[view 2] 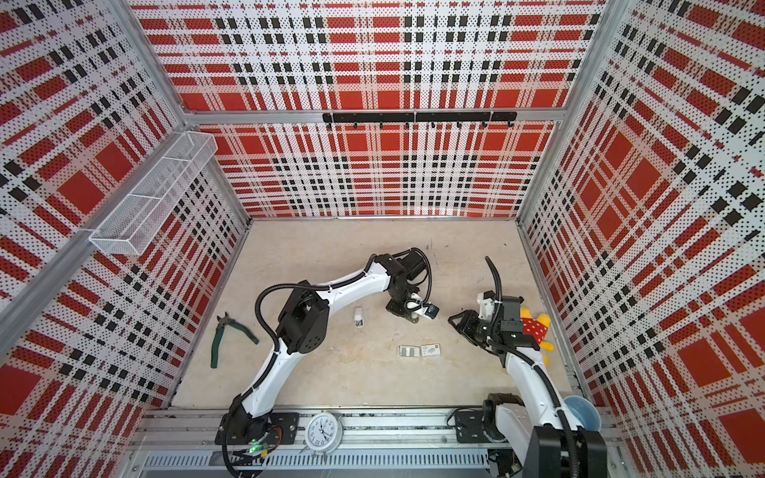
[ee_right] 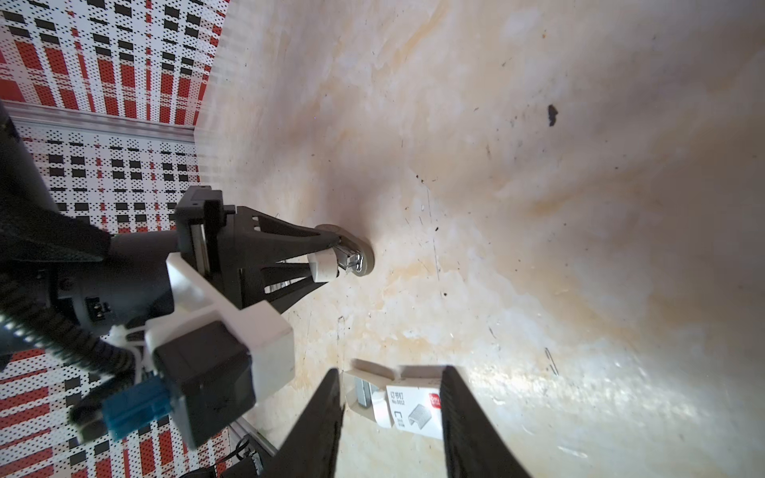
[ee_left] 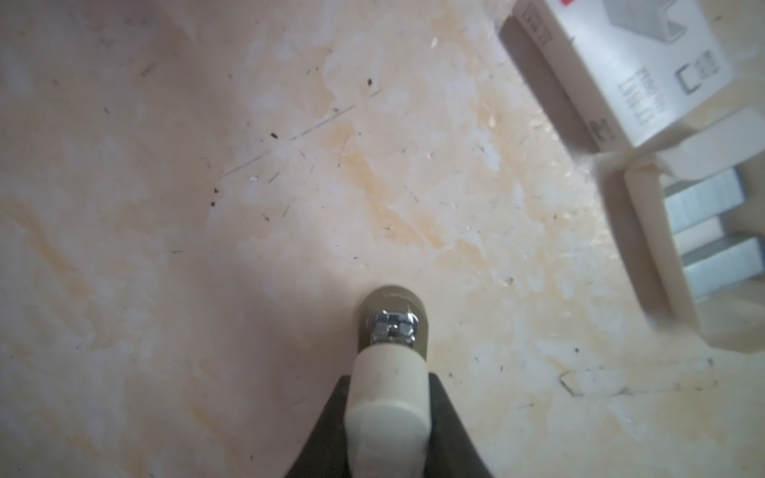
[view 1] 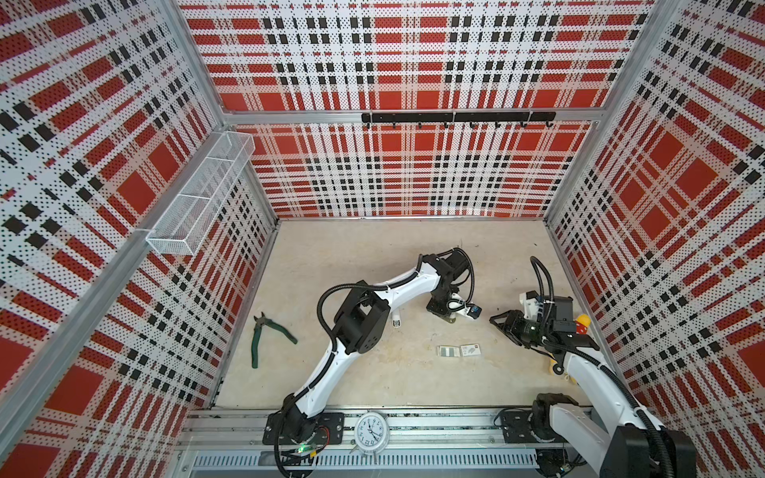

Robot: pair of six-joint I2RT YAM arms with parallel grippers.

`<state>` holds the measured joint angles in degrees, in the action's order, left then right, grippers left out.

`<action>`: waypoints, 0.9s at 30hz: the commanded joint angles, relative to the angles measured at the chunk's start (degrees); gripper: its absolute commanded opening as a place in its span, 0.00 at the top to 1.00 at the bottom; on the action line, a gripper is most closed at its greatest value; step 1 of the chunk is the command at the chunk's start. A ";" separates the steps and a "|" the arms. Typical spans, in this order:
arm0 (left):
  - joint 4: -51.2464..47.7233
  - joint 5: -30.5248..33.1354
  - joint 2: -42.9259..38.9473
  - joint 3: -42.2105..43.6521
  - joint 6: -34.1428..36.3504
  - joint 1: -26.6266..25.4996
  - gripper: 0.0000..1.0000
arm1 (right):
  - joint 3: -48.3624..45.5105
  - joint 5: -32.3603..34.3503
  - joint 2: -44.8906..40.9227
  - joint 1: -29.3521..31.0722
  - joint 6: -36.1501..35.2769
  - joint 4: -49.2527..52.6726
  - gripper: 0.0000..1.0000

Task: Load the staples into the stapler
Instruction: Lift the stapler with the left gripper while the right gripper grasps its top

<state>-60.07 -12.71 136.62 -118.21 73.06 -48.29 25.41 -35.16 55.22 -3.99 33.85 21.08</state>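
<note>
The stapler (ee_left: 391, 327), small with a cream top, a chrome middle and a tan base, sits flat on its base on the table; it also shows in a top view (view 1: 450, 319) and in the right wrist view (ee_right: 352, 258). My left gripper (ee_left: 389, 385) comes straight down on it and is shut on its cream top. The staples (ee_left: 703, 198), silver-grey strips, lie in a white tray (view 1: 448, 351) beside a printed white box sleeve (view 1: 471, 350). To the right of the stapler, my right gripper (view 1: 496, 325) hovers open and empty; through its fingers I see the sleeve (ee_right: 414, 407).
Green pliers (view 1: 269, 335) lie at the left. A small white object (view 2: 358, 318) lies by the left forearm. A yellow plush toy (view 2: 536, 327) sits behind the right wrist. A white clock (view 1: 371, 430) and a blue cup (view 2: 581, 411) stand along the front rail.
</note>
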 commanded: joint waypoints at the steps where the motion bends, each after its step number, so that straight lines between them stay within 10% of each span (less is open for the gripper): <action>1: -0.38 -1.20 -0.75 -0.97 -1.38 0.64 0.73 | -1.21 -1.34 0.88 -0.29 0.51 -4.67 0.60; 27: -0.10 -8.72 -8.43 1.23 -16.33 -0.31 0.77 | 4.85 -12.21 22.32 4.77 1.27 -18.48 0.65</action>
<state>-60.03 -19.51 130.87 -117.36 57.93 -47.92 28.99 -46.28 76.55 0.43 35.33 6.07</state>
